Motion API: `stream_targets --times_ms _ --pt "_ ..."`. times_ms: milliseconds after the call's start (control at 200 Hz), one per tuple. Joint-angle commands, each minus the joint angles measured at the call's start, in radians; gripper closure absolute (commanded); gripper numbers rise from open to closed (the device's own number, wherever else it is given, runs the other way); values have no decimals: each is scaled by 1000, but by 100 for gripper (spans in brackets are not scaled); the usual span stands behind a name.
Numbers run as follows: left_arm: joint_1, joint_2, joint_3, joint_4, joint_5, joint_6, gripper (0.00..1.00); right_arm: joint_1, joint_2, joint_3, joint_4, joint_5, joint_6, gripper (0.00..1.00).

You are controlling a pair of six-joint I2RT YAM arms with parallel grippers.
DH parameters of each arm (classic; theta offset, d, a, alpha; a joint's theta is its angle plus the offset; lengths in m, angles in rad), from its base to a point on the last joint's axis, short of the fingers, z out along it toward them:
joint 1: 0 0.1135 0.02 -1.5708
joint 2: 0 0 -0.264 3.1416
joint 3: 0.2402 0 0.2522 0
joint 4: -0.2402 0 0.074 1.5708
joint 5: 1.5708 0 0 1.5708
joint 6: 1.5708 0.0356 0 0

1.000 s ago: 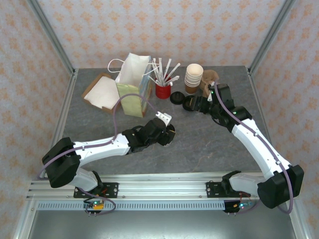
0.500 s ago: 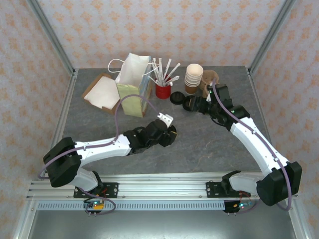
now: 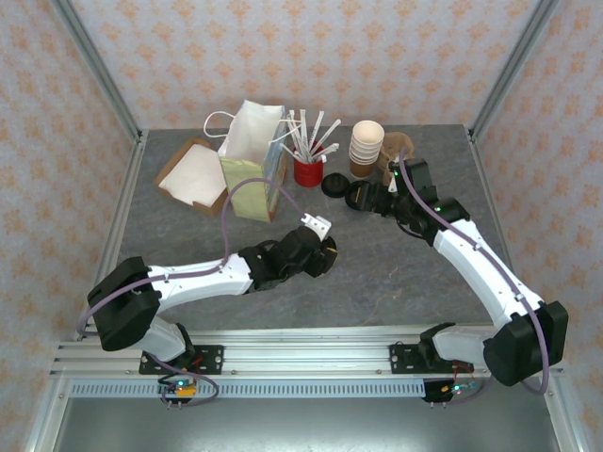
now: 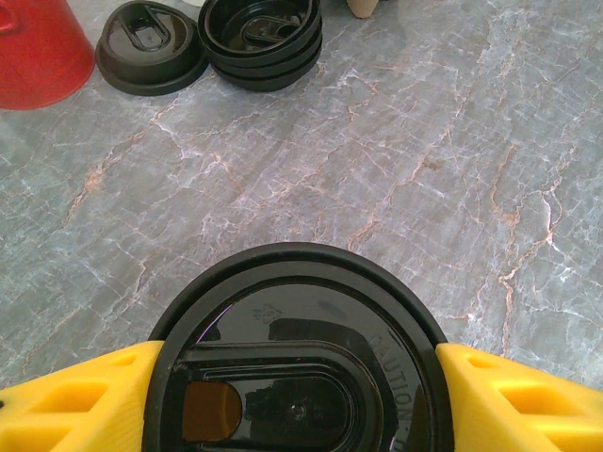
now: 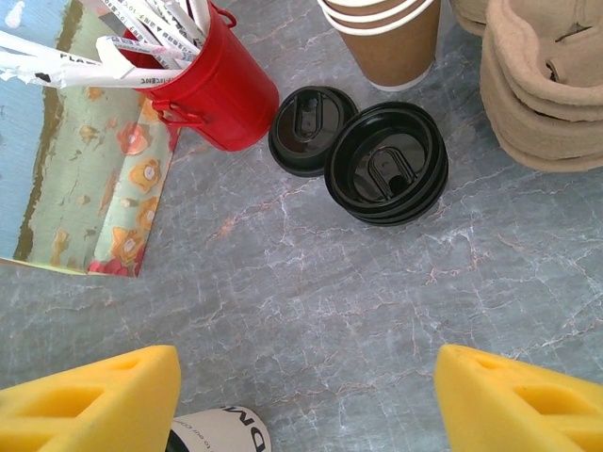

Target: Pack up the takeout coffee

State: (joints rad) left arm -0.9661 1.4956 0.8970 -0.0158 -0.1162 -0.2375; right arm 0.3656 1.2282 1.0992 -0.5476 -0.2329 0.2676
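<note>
Top external view: the left gripper [image 3: 318,247] is clamped on the takeout coffee [image 3: 325,254], well on the near side of the red cup [image 3: 308,171] of straws, over open table [image 3: 377,282]. Whether the coffee stands on the table or is lifted I cannot tell. In the left wrist view the yellow fingers [image 4: 80,400] press both sides of the coffee's black lid [image 4: 301,330], with the red cup [image 4: 33,47] far off at upper left.

The right gripper [image 3: 377,200] hangs to the right of the red cup, near a stack of black lids [image 3: 359,196]. Its wrist view shows the gripper [image 5: 306,395] spread wide with nothing between the fingers [image 5: 94,395]. Just right of the red cup [image 5: 221,89] a single lid [image 5: 309,130] lies touching the stack of lids [image 5: 386,174]. Behind them stand stacked lidless cups [image 5: 382,38]; left of the red cup is a paper bag [image 5: 75,179].
</note>
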Motion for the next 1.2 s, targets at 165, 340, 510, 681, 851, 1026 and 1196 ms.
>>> stream_targets --times_ms 165,340,510,681,851,1026,1196 --pt "-5 67 -18 -249 -49 -14 46 -5 6 34 -22 -2 -12 28" --pt "-5 84 -9 -357 -43 -26 48 -6 5 21 -16 -5 -7 28" --pt "-5 104 -12 -400 -24 -33 50 -6 -1 7 -15 -1 -2 28" --pt "-6 127 -4 -436 -19 -48 51 -6 0 4 -16 -2 0 28" --pt "-17 154 12 -498 -24 -57 52 -5 -1 2 -20 -1 0 28" --pt "-45 178 31 -558 -33 -81 53 -5 0 -1 -16 -3 4 28" --pt "-45 193 42 -600 -11 -95 54 -7 5 3 -17 -9 5 28"
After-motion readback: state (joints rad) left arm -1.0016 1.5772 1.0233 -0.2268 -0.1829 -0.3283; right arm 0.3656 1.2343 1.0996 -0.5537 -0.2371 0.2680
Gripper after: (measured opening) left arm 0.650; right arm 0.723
